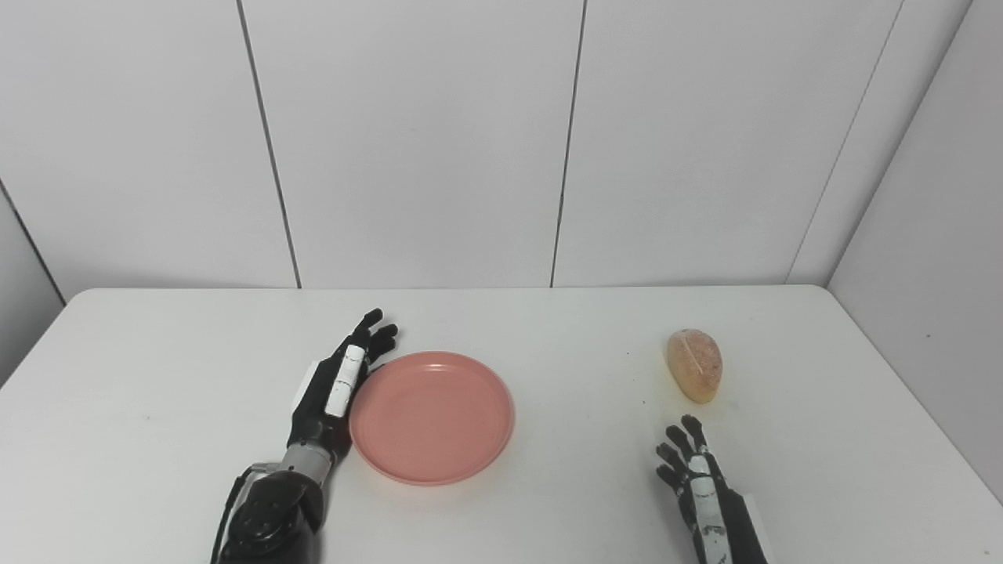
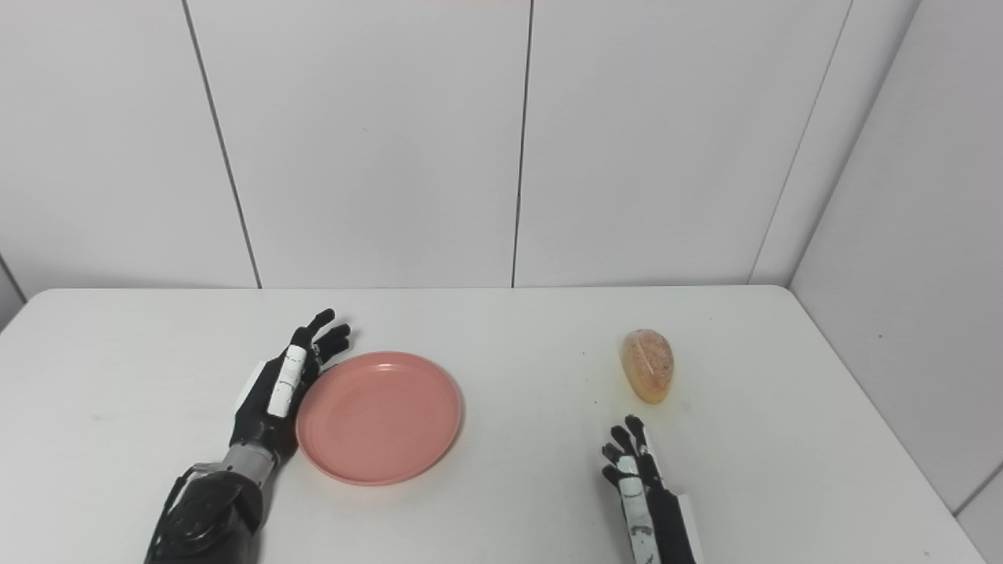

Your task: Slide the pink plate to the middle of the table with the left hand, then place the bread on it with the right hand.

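Note:
The pink plate [image 1: 432, 417] lies flat on the white table [image 1: 157, 352], a little left of centre. My left hand [image 1: 338, 379] rests on edge against the plate's left rim, fingers straight and apart, holding nothing. The bread [image 1: 694, 365], a small golden oval loaf, sits on the table to the right. My right hand [image 1: 694, 475] lies open near the front edge, just below the bread and apart from it, fingers stretched toward it.
White wall panels stand behind the table and a grey wall [image 1: 925, 235] runs along its right side. The table's rounded back right corner [image 1: 815, 291] is near the bread.

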You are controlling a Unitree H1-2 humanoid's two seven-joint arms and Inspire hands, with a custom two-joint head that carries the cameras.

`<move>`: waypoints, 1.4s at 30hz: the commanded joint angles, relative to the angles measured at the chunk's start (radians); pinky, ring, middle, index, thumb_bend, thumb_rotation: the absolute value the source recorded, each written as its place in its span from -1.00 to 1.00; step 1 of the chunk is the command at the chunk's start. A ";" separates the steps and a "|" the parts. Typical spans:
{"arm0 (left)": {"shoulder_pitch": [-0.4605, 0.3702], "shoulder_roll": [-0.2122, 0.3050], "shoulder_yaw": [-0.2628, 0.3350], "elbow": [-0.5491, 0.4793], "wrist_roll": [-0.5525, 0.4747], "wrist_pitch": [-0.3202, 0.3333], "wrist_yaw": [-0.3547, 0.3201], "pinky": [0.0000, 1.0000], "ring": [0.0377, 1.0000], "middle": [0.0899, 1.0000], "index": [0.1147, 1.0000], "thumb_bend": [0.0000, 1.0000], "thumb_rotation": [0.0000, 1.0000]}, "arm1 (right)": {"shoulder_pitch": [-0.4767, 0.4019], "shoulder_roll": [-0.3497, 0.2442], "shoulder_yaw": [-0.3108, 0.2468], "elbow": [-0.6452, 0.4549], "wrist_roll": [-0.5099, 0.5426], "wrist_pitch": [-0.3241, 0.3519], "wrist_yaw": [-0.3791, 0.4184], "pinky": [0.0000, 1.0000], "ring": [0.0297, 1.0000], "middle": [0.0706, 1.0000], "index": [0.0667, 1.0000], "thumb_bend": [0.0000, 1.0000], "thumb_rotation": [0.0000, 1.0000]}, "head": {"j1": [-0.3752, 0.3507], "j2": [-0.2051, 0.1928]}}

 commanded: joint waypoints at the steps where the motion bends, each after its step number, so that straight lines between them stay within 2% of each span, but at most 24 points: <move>1: 0.001 -0.016 -0.018 -0.008 0.011 0.032 -0.017 0.54 0.78 0.72 0.76 0.80 0.76 | 0.016 0.017 0.030 -0.001 0.003 0.084 0.029 0.79 0.81 0.86 0.93 0.63 0.96 | -0.003 0.002; 15: 0.009 -0.009 -0.012 -0.019 0.004 0.041 -0.024 0.60 0.81 0.73 0.78 0.80 0.76 | 0.016 0.015 0.030 -0.001 0.002 0.089 0.031 0.78 0.81 0.85 0.92 0.63 0.94 | -0.002 0.003; 21: 0.008 -0.005 -0.010 -0.011 0.004 0.034 -0.023 0.59 0.80 0.73 0.78 0.80 0.77 | 0.013 0.006 0.044 0.004 -0.063 0.072 0.019 0.72 0.76 0.77 0.89 0.63 0.85 | -0.002 0.000; 23: 0.009 -0.004 -0.009 -0.012 0.003 0.037 -0.024 0.60 0.80 0.73 0.78 0.80 0.77 | 0.014 0.001 0.050 0.003 -0.083 0.060 0.019 0.71 0.75 0.76 0.90 0.54 0.79 | -0.002 0.000; 32: -0.005 0.002 0.000 0.014 -0.002 0.024 -0.034 0.60 0.80 0.74 0.77 0.79 0.76 | -0.001 -0.021 0.062 -0.016 -0.226 -0.005 -0.013 0.52 0.65 0.72 0.88 0.56 0.66 | -0.004 -0.009; 34: -0.011 0.003 0.002 0.026 -0.003 0.020 -0.038 0.61 0.80 0.74 0.77 0.78 0.76 | -0.008 -0.026 0.063 -0.029 -0.253 -0.013 -0.020 0.43 0.64 0.73 0.88 0.65 0.68 | -0.009 -0.012; 36: -0.017 0.002 0.003 0.035 -0.002 0.019 -0.039 0.60 0.79 0.74 0.76 0.78 0.76 | -0.018 -0.043 0.074 -0.044 -0.330 -0.036 -0.037 0.37 0.64 0.75 0.88 0.66 0.74 | -0.015 -0.014; 39: -0.026 0.002 0.001 0.049 -0.001 0.009 -0.048 0.59 0.80 0.74 0.77 0.77 0.78 | -0.030 -0.069 0.088 -0.090 -0.442 -0.033 -0.054 0.52 0.63 0.76 0.88 0.60 0.77 | -0.022 -0.018; 42: -0.035 0.001 0.001 0.065 0.000 -0.002 -0.053 0.58 0.79 0.73 0.78 0.76 0.78 | -0.042 -0.080 0.089 -0.131 -0.502 0.000 -0.049 0.48 0.60 0.75 0.87 0.62 0.76 | -0.023 -0.020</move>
